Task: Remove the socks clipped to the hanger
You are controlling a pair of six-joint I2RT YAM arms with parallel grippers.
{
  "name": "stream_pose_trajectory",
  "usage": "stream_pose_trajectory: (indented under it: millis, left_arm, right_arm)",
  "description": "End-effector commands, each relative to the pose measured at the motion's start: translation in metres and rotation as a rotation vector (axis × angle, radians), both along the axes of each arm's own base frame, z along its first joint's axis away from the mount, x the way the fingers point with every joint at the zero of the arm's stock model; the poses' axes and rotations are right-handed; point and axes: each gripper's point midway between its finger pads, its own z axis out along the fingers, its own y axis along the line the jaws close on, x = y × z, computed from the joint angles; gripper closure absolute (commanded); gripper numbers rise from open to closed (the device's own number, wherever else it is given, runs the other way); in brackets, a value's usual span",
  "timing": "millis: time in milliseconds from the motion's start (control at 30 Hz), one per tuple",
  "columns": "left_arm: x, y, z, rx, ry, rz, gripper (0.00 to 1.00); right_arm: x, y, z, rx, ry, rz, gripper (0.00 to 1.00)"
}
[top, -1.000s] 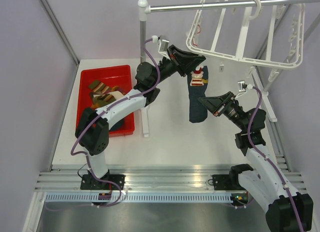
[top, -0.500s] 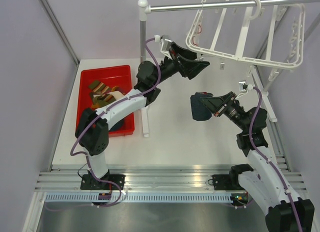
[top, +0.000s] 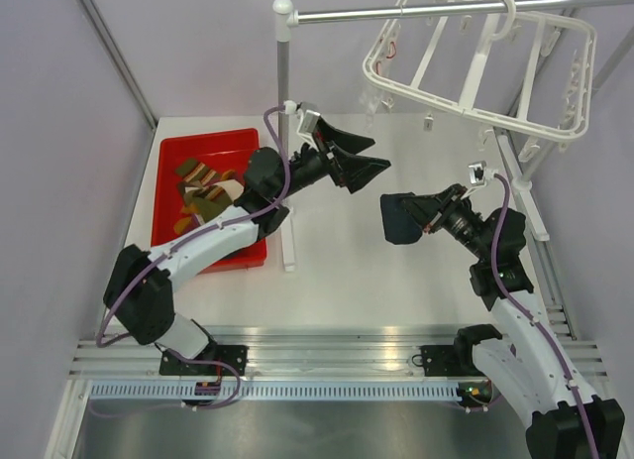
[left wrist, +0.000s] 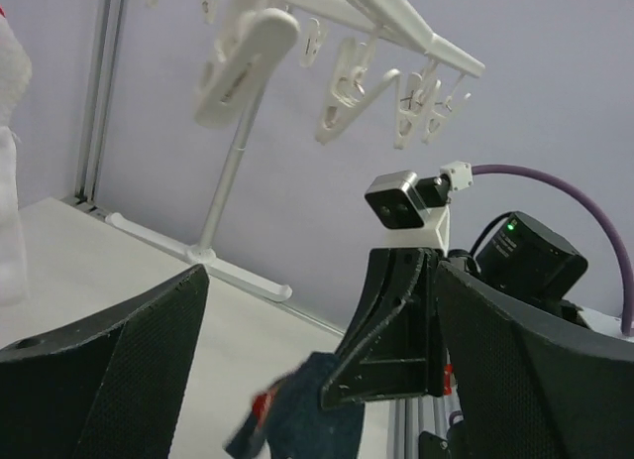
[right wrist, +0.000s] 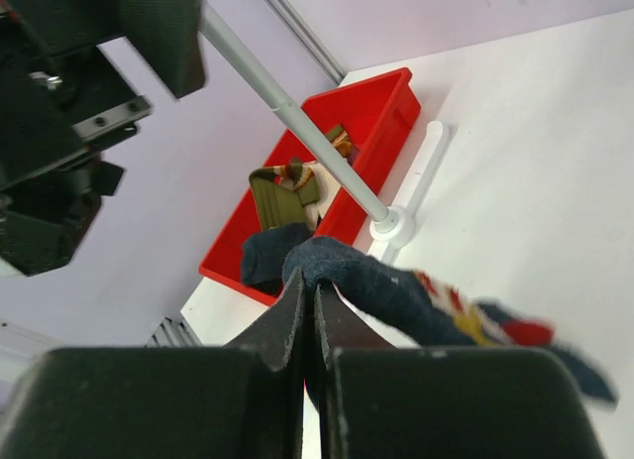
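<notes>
The hanger hangs by its hook from a metal rail in the upper right of the top view. It is tilted, with small clips dangling under it. A white sock with red on it still hangs at the frame's left end.

A navy sock is off the hanger, right of centre in the top view and above the table. The right gripper pinches it. In the right wrist view the two fingers are pressed together on a fold of the navy cloth, and the rest droops to the right, showing red, white and yellow patches. The left wrist view shows the sock low in the middle of the frame, hanging under the right gripper.

The left gripper is in the air just right of centre, below the hanger's left end and apart from the sock. Its fingers are spread wide and hold nothing. From its own camera the two dark pads frame the right gripper between them.

A red bin sits on the table at the left, beside the upright post that carries the rail. In it lie olive socks with orange stripes, bunched toward the bin's far half.
</notes>
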Motion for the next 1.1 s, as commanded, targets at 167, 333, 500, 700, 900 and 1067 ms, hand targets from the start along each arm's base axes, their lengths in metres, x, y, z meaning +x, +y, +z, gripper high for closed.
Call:
stream_pose_trajectory:
  millis: [167,333,500,700,900,1067]
  left_arm:
    - [-0.042,0.065,-0.018,0.121,0.073,0.148,0.03]
    - [-0.074,0.131,-0.021,0.191,0.133,0.312,0.03]
    - [-0.102,0.181,-0.031,0.234,0.192,0.42,0.01]
    - [-0.131,0.206,-0.023,0.208,0.194,0.416,0.01]
    - [-0.152,0.231,-0.015,0.17,0.168,0.441,0.01]
    - [-0.158,0.242,-0.017,0.167,0.168,0.462,0.0]
  right_arm:
    - [0.002,0.023,-0.014,-0.047,-0.033,-0.001,0.99]
    - [0.004,0.074,-0.033,-0.092,-0.027,0.032,0.99]
    - [-0.006,0.144,-0.049,-0.149,-0.043,0.076,0.99]
    - [-0.002,0.239,-0.051,-0.176,-0.067,0.145,0.99]
    - [0.032,0.321,-0.025,-0.178,-0.098,0.142,0.99]
    - [0.055,0.365,-0.048,-0.252,-0.076,0.158,0.99]
